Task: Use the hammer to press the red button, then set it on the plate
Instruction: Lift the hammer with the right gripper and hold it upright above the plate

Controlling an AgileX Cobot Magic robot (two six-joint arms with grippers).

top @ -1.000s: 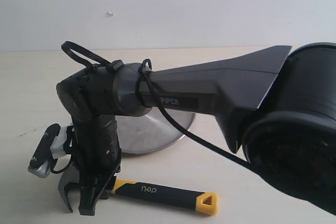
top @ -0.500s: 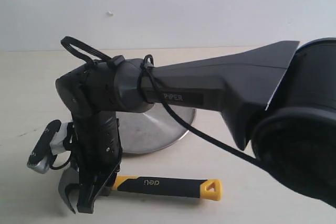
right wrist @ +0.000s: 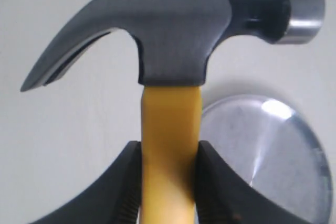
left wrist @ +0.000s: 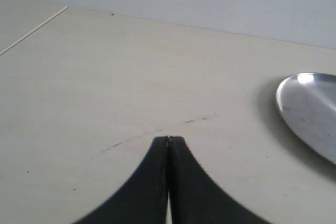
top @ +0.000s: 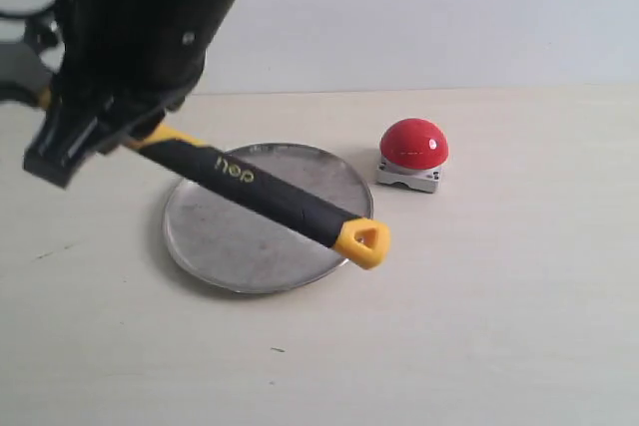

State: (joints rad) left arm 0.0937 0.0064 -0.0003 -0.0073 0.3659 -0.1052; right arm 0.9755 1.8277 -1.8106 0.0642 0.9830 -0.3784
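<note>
Hammer (top: 270, 197) in right jaws, handle apparently aloft over plate (top: 225, 246).

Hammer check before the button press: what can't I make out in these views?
Hammer head: exterior view, hidden behind the arm.
Button: outside both wrist views.
Plate: left wrist view, cut off by the frame edge; right wrist view, partly behind the hammer.

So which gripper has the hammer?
The right gripper, closed on the hammer at its yellow neck just below the head; the left gripper is shut and empty.
</note>
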